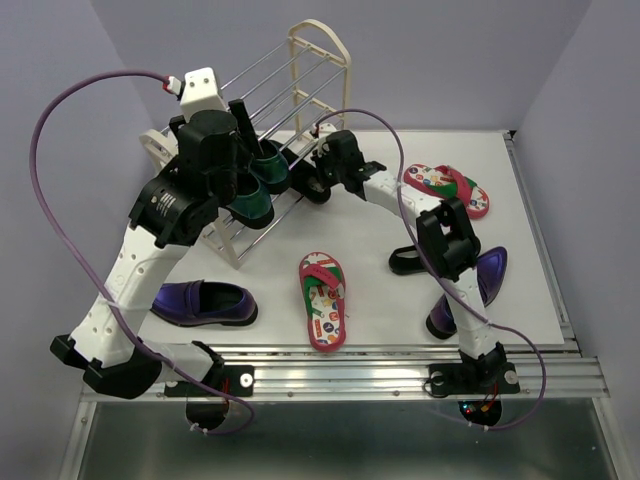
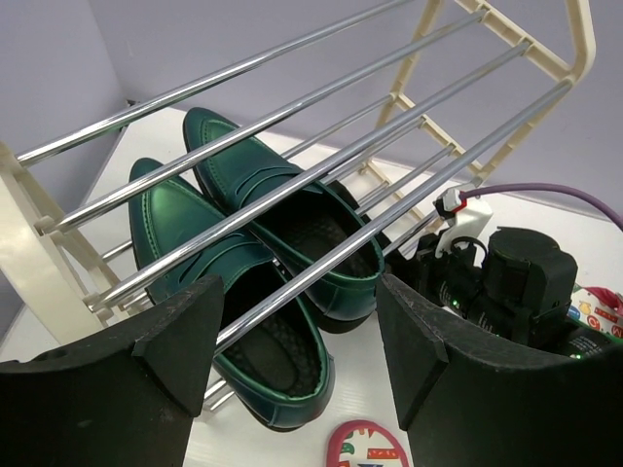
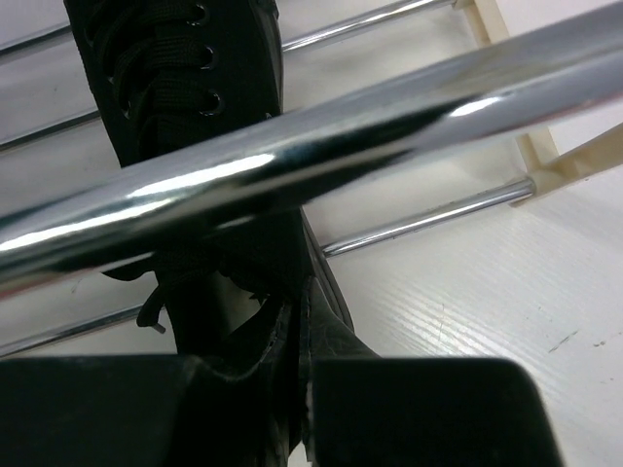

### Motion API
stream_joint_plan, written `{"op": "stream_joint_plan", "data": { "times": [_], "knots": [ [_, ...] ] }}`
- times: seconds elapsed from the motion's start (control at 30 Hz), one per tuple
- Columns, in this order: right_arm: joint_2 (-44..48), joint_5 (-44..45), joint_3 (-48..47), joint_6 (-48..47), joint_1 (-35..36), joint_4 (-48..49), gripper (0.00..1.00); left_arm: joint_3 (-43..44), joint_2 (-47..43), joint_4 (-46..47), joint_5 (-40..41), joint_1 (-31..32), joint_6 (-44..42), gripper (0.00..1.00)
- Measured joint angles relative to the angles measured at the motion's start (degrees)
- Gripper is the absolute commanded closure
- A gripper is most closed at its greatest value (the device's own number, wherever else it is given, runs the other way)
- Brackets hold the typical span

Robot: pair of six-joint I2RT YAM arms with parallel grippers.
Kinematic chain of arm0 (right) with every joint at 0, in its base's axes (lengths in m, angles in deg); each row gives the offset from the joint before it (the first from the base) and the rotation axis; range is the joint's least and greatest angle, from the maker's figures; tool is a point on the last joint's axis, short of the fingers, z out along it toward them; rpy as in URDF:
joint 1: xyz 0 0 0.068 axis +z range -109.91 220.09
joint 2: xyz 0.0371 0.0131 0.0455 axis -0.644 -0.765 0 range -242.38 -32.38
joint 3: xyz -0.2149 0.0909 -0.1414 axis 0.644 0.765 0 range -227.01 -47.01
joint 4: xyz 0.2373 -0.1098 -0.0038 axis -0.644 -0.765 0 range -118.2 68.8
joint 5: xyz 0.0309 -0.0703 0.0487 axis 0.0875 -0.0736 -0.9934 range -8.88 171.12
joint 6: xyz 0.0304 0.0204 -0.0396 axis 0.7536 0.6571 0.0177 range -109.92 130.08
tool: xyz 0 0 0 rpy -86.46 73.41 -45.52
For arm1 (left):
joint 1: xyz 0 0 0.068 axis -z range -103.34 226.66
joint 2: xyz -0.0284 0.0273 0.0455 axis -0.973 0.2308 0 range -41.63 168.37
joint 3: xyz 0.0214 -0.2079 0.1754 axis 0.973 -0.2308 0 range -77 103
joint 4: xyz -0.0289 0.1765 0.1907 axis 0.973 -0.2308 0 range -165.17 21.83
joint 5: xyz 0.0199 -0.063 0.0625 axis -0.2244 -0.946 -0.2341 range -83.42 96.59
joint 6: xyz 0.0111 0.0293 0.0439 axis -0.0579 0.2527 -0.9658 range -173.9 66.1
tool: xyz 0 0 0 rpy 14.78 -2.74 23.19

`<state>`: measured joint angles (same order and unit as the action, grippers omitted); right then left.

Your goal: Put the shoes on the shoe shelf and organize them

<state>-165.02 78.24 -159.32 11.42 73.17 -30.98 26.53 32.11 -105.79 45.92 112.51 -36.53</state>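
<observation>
I'm holding the left gripper [image 2: 300,292] wide open with nothing between its fingers, hovering at the near-left side of the shoe shelf [image 1: 320,48] and looking through its upper rods. The dark green shoes [image 2: 170,219] are sitting side by side on a lower tier, heels toward that gripper.

I'm keeping the right gripper [image 3: 297,389] pinched tight on the rim of a black shoe [image 3: 185,78], which is reaching in under a shiny rod [image 3: 321,146] just right of the green pair. I cannot tell whether it is resting on the lower rods.

On the white table [image 1: 390,312], a purple loafer [image 1: 205,303] is lying near left and a second loafer [image 1: 485,278] near right, partly under the right arm. A red flip-flop [image 1: 322,300] is lying near centre, a second flip-flop [image 1: 447,188] far right, and a second black shoe [image 1: 408,262] just left of the right arm.
</observation>
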Motion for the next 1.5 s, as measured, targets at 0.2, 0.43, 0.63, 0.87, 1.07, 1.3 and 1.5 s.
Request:
{"op": "stream_joint_plan", "data": {
  "times": [0.2, 0.43, 0.63, 0.87, 1.07, 1.3, 1.5],
  "knots": [
    [-0.20, -0.13, -0.17, 0.87, 0.00, 0.26, 0.99, -0.02, -0.42, 0.09, 0.00, 0.00, 0.02, 0.26],
    [-0.26, -1.77, -0.15, 3.76, 0.00, 1.73, 0.51, -1.81, -1.66, 0.39, -0.15, -0.35, 0.20, 0.26],
    [1.03, -2.27, 1.77, 6.01, 0.00, 5.29, 0.35, -2.10, -1.75, 1.31, -0.50, -0.35, 0.59, 0.26],
    [10.78, -1.88, 12.70, 7.93, 0.00, 5.81, 0.22, -4.33, -2.27, 2.49, -1.77, -0.35, 0.96, 0.27],
    [25.46, 0.26, 27.98, 9.86, 0.00, 6.84, 0.00, -6.14, -2.54, 3.98, -2.45, -0.35, 1.20, 0.27],
    [41.68, 11.96, 43.65, 17.57, 0.00, 2.97, 0.00, -7.45, -2.62, 5.20, -3.50, -0.35, 1.33, 0.27],
    [52.39, 26.01, 47.63, 29.86, 0.00, -12.13, 0.00, -9.57, -4.02, 6.75, -3.82, -0.35, 1.36, 0.27]
  ]
}}
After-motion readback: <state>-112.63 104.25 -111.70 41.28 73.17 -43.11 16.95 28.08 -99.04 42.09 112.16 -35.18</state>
